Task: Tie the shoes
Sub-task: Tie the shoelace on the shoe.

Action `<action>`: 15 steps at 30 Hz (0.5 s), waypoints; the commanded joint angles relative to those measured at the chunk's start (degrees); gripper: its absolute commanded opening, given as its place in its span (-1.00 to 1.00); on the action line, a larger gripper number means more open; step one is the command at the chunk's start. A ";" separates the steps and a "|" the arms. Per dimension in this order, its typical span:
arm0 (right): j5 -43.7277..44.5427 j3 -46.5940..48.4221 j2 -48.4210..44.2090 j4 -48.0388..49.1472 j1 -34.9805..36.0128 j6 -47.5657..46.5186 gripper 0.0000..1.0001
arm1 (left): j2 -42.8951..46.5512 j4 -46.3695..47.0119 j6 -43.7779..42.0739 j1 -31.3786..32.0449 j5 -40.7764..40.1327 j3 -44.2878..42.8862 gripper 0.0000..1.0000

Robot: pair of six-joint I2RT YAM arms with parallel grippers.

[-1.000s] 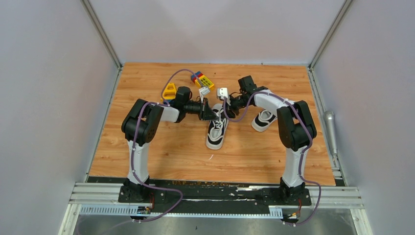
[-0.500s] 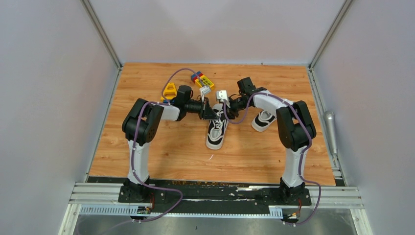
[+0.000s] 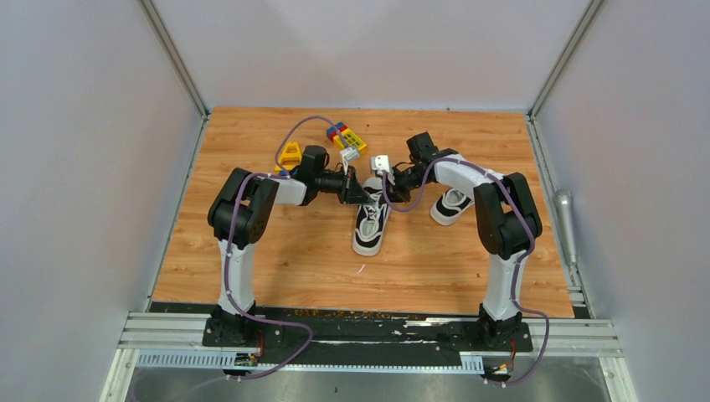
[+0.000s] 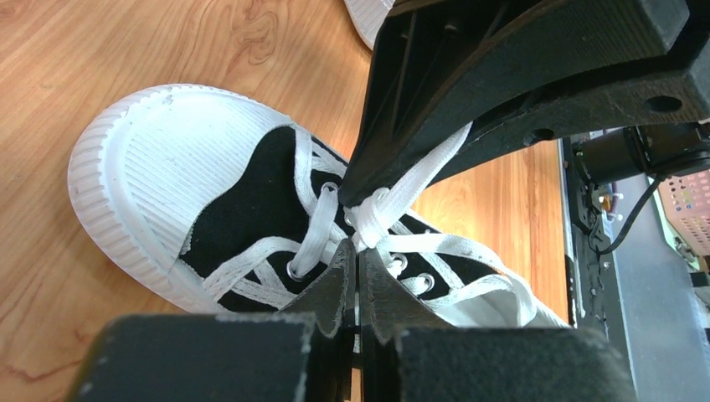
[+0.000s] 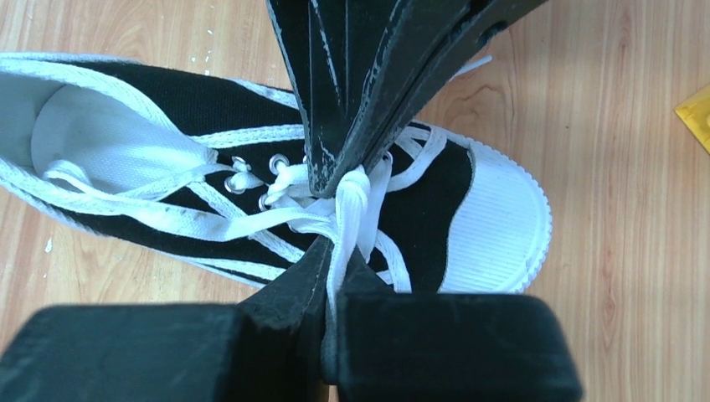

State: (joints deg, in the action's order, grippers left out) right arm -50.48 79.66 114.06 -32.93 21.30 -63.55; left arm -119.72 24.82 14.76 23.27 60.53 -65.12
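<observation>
- I am working over a table of light wood-grain boards (image 3: 276, 251), with plain grey walls (image 3: 75, 167) closing it in on the left, back and right.
- A slotted metal rail (image 3: 377, 331) is running along the near edge, and both my arm bases are sitting on it.
- A black sneaker (image 3: 369, 224) with a white sole and a ribbed white toe cap is lying flat near the middle of the boards.
- My left gripper (image 3: 365, 193) is clamping a white lace (image 4: 393, 205) just above the eyelets, with its fingers pressed together on it.
- My right gripper (image 3: 391, 186) is pinching the same lacing from the opposite side, with the lace running down between its closed fingers (image 5: 285, 289).
- The two gripper tips are nearly touching over the sneaker's lower eyelets.
- The second sneaker (image 3: 450, 204) is lying to the right of the first, apart from it, beside my right arm.
- Colourful toy blocks (image 3: 345, 136) are sitting toward the far wall, with a yellow one (image 3: 290, 155) to their left.
- A grey metal cylinder (image 3: 566, 219) is lying beyond the table's right edge.
</observation>
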 commanded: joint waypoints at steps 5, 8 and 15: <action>2.69 1.03 -3.40 -3.89 -1.41 2.48 -1.00 | 0.55 -2.62 -3.91 -1.47 -1.34 -1.25 -1.00; 2.69 1.83 -3.16 -5.44 -1.66 3.68 -1.00 | 0.61 -2.70 -4.24 -1.43 -1.47 -1.18 -1.00; 0.12 4.98 -0.82 -7.08 -1.36 7.46 -1.00 | 1.96 5.61 1.06 -1.29 -1.70 0.41 -0.34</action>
State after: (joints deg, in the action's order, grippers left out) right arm -48.71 81.10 113.45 -37.39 20.45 -59.09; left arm -119.70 25.19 13.61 23.00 61.06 -65.14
